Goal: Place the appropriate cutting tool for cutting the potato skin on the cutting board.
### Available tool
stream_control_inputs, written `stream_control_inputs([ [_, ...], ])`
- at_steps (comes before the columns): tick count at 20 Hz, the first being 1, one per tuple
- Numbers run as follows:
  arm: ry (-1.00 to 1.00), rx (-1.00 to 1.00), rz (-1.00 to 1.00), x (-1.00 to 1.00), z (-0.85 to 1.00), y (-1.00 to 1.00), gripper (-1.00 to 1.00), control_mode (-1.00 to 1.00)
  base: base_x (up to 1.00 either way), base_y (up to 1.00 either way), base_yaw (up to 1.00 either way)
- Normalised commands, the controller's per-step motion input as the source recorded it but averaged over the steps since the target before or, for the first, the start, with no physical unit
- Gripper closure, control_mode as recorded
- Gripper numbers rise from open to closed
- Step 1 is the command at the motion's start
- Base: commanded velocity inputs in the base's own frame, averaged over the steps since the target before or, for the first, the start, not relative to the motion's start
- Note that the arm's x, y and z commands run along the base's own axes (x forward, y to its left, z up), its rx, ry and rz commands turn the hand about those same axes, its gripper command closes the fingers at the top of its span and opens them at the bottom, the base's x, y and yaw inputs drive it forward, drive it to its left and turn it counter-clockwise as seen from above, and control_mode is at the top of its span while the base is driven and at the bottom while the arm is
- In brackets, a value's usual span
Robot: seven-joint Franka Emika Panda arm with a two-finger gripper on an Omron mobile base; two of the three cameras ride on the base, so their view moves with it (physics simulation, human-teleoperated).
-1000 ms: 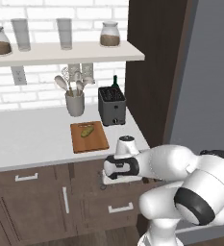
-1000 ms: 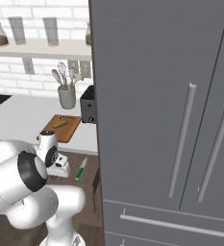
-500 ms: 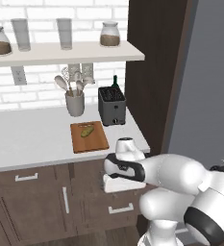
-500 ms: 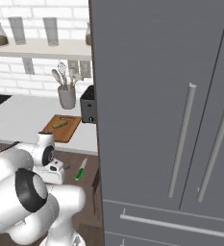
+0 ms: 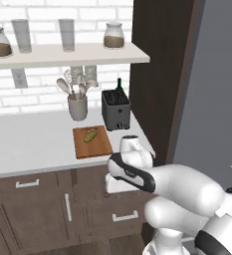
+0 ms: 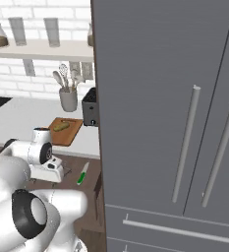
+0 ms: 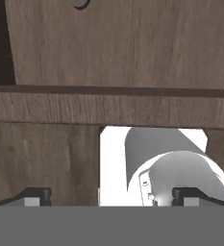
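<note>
The jaws stand wide apart and empty, low before the cabinet fronts. The potato [image 5: 90,135] lies on the cutting board [image 5: 98,147] at the toaster's [image 5: 115,109] 7 o'clock. I cannot spot the peeler; the green-handled knife [image 6: 82,173] is nearby and might be taken by mistake.

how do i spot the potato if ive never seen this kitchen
Find the white counter under the shelf of jars, then the reddish-brown cutting board lying in front of the dark toaster. The potato is the small yellowish-olive lump on that board, the one thing resting on it.
</note>
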Motion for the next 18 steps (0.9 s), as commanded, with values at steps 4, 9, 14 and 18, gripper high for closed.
stream_control_inputs([
  [4,-0.23,0.00,0.00,0.46,-0.01,0.02,-1.00,-1.00,0.00,0.00,0.00],
  [9,-0.07,0.00,0.00,0.64,-0.19,0.12,-1.00,-1.00,0.00,0.00,0.00],
  [14,0.00,-0.01,0.00,0.57,-0.23,0.22,-1.00,-1.00,0.00,0.00,0.00],
  [18,0.00,-0.05,0.00,0.51,-0.19,0.27,-1.00,-1.00,0.00,0.00,0.00],
])
